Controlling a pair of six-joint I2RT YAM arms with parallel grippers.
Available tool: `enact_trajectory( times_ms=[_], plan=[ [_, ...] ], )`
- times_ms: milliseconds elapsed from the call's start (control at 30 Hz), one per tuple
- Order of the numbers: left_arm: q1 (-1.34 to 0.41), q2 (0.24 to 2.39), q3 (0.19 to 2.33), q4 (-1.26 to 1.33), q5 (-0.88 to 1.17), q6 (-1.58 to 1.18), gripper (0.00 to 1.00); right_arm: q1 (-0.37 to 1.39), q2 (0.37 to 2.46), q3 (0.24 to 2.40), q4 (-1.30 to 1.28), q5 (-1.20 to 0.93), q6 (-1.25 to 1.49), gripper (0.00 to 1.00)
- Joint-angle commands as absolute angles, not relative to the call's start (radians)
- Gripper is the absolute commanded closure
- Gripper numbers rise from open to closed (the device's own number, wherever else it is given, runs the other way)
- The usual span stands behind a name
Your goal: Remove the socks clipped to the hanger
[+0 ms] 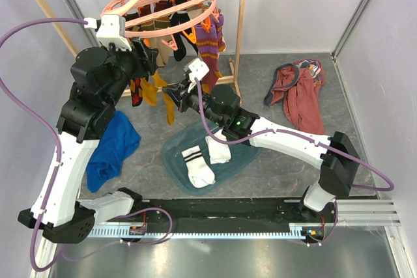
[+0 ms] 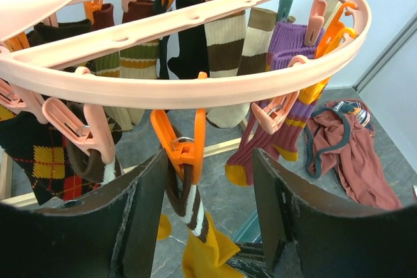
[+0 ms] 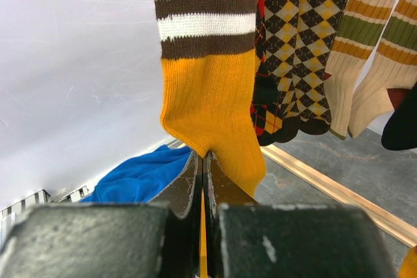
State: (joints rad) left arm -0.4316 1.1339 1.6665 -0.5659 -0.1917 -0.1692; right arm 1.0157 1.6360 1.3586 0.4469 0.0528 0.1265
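Right hand (image 3: 203,161) pinching mustard sock (image 3: 208,96) — left hand (image 2: 210,161) spread below orange clip (image 2: 181,144); argyle socks (image 3: 293,50) beside.

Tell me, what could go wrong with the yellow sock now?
1. The right gripper pinches only the yellow sock partway along its foot, so it might slip off when pulling.
2. The orange clip grips the sock's striped cuff. Pulling before the open left gripper squeezes that clip could yank the hanger sideways.
3. The argyle sock hangs right beside it and might get dragged along.

Glossy plastic hanger (image 2: 195,83); ribbed knit socks (image 3: 208,109); seemingly wooden rack (image 1: 242,17).
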Motion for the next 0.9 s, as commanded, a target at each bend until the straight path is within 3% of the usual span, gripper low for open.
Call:
enact_trajectory(
  times_ms=[0, 467, 667, 867],
  plan=[
    [-0.422, 1.131, 1.666, -0.515, -0.227, -0.16, 0.38, 1.02, 1.595, 1.351, 0.48, 0.052, 0.118, 1.0],
    [-0.393, 1.169, 1.661, -0.472, -0.201, -0.144, 0.38, 1.02, 1.585, 1.347, 0.476, 0.035, 0.132, 1.0],
    [-0.38, 1.175, 1.66, -0.445, -0.176, -0.155, 0.44, 1.02, 1.589, 1.344, 0.477, 0.038, 0.132, 1.0],
    [-0.377, 1.17, 1.66, -0.426, -0.153, -0.156, 0.76, 1.02, 1.591, 1.339, 0.485, 0.04, 0.13, 1.0]
  ],
)
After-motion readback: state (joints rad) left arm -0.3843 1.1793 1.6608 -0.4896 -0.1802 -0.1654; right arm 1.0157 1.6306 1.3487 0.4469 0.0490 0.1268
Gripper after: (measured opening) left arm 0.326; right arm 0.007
